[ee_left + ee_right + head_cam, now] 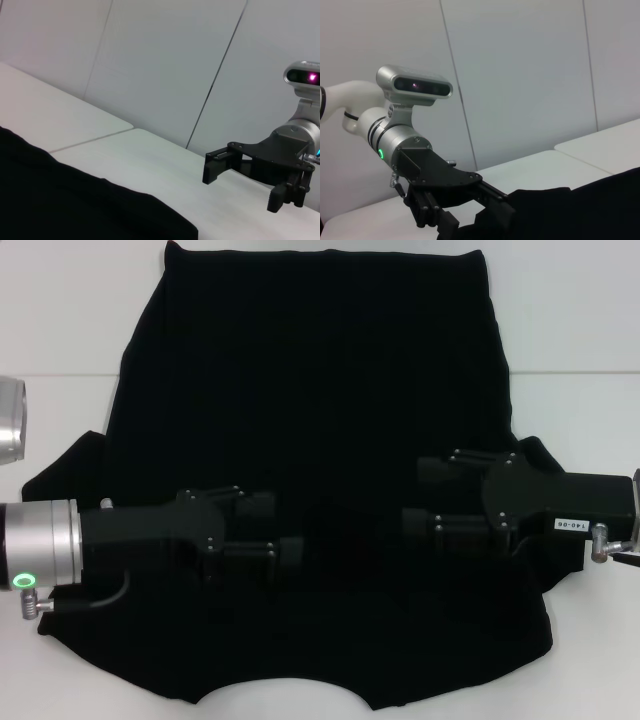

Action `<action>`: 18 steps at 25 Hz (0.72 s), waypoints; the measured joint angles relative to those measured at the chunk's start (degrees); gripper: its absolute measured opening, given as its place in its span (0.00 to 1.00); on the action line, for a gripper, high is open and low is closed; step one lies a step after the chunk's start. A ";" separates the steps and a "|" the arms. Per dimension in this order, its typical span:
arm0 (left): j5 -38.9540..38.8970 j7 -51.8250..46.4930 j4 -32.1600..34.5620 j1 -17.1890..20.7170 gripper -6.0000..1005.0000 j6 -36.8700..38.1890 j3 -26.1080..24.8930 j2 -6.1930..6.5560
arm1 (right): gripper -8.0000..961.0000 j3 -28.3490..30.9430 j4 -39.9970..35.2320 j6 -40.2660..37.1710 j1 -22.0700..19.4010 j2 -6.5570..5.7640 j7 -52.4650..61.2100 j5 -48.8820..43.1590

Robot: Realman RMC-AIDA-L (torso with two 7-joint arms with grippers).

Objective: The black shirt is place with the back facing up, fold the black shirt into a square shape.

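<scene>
The black shirt (310,410) lies spread flat on the white table (580,330), under both pincers and reaching far beyond them. The left gripper (290,530) and right gripper (418,495) face each other above its nearer half, well apart, each with fingers spread and empty.

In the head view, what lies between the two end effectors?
Only the black shirt: a bare stretch of black cloth separates the left end effector from the right end effector, with no other object there. The head view shows this.
</scene>
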 joint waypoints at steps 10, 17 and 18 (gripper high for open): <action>0.34 -0.04 -0.09 1.00 0.87 0.05 0.13 -0.39 | 0.85 -0.32 0.11 0.76 -0.03 0.38 0.01 -1.32; 0.34 0.17 -0.21 1.72 0.87 -0.40 0.02 -0.67 | 0.85 0.13 0.06 0.86 -0.38 0.42 0.02 -1.38; 0.34 0.24 -0.18 1.88 0.87 -0.72 0.00 -0.77 | 0.85 0.16 0.06 0.86 -0.40 0.43 0.02 -1.33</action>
